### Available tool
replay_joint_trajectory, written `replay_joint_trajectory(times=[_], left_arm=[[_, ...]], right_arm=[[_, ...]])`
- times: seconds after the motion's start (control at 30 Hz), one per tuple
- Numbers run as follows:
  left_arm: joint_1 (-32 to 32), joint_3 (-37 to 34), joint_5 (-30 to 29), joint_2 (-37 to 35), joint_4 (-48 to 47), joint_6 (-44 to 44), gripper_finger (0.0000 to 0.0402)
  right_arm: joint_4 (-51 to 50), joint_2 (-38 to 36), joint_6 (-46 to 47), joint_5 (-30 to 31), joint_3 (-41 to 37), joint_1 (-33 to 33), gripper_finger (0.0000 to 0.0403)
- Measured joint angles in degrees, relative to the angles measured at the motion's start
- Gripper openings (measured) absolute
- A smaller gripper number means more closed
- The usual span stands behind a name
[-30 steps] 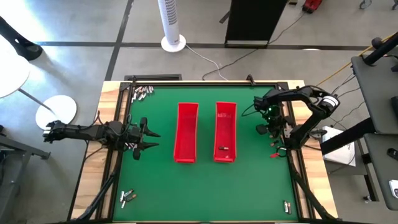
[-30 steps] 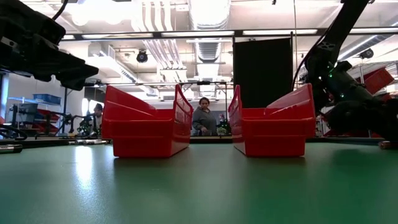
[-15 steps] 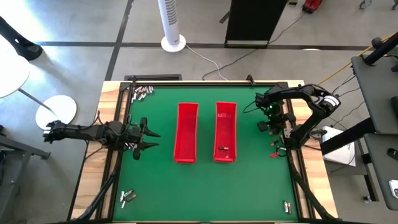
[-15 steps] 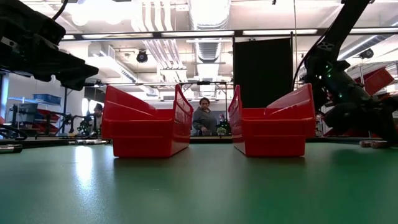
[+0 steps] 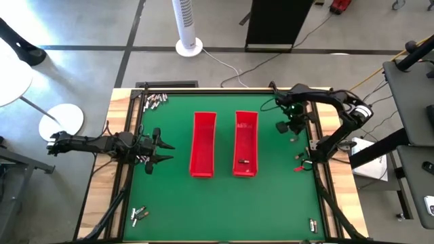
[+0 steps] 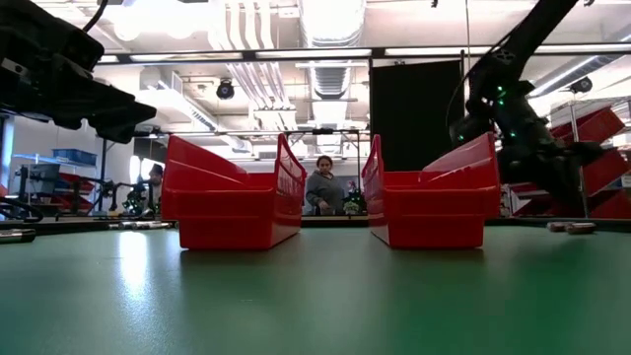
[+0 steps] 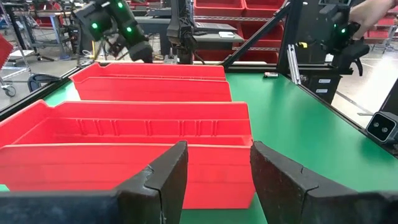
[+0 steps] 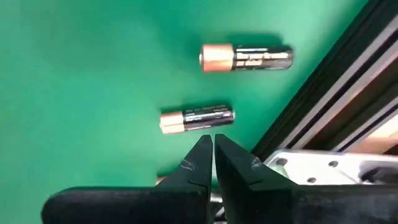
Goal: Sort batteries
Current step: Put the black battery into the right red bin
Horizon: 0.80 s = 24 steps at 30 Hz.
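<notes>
Two batteries [image 8: 245, 57] [image 8: 197, 119] lie on the green mat just past my right gripper [image 8: 213, 148], which points steeply down, shut, with nothing showing between its tips. In the high view this gripper [image 5: 293, 129] hangs above the mat, right of the right red tray [image 5: 246, 142]. One battery [image 5: 244, 162] lies inside that tray. More batteries lie by the right rail [image 5: 298, 163], at the far left corner [image 5: 154, 100], at the near left [image 5: 139, 215] and at the near right [image 5: 312, 224]. My left gripper [image 5: 163, 151] waits open at the left edge, facing the left tray [image 7: 124, 155].
The two red trays [image 6: 232, 192] [image 6: 434, 197] stand side by side in the mat's middle, long sides running near to far. A black frame rail [image 8: 323, 93] borders the mat beside the right-hand batteries. Bare green mat [image 5: 224, 203] lies in front of the trays. A person [image 6: 322, 187] sits beyond the table.
My right gripper has risen from the mat by the right rail and gone toward the table's far edge and a little toward the right tray, tipping slightly. At least one battery by the rail has shifted toward the right tray.
</notes>
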Motion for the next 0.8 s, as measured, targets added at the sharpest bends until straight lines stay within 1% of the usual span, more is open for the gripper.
replay_joint_trajectory(times=[0.17,0.23,0.3,0.37,0.6,0.73,0.8], left_arm=[[0.0,0.0,0.0,0.0,0.0,0.0,0.0155],[0.0,0.0,0.0,0.0,0.0,0.0,0.0155],[0.0,0.0,0.0,0.0,0.0,0.0,0.0155],[0.0,0.0,0.0,0.0,0.0,0.0,0.0155],[0.0,0.0,0.0,0.0,0.0,0.0,0.0155],[0.0,0.0,0.0,0.0,0.0,0.0,0.0155],[0.0,0.0,0.0,0.0,0.0,0.0,0.0155]], right_arm=[[0.5,0.4,-4.0,0.6,3.3,-1.0,0.0013],[0.7,0.4,-7.1,2.6,4.6,-1.1,0.0013],[0.7,0.4,-8.4,5.6,5.7,-1.2,0.0013],[0.8,0.4,-9.4,7.2,6.8,-1.5,0.0013],[0.6,0.4,-10.7,7.3,8.4,-3.8,0.0013],[-2.2,0.4,-10.7,7.0,7.9,-4.1,0.0013],[-4.5,0.4,-10.4,5.8,7.4,-4.1,0.0013]])
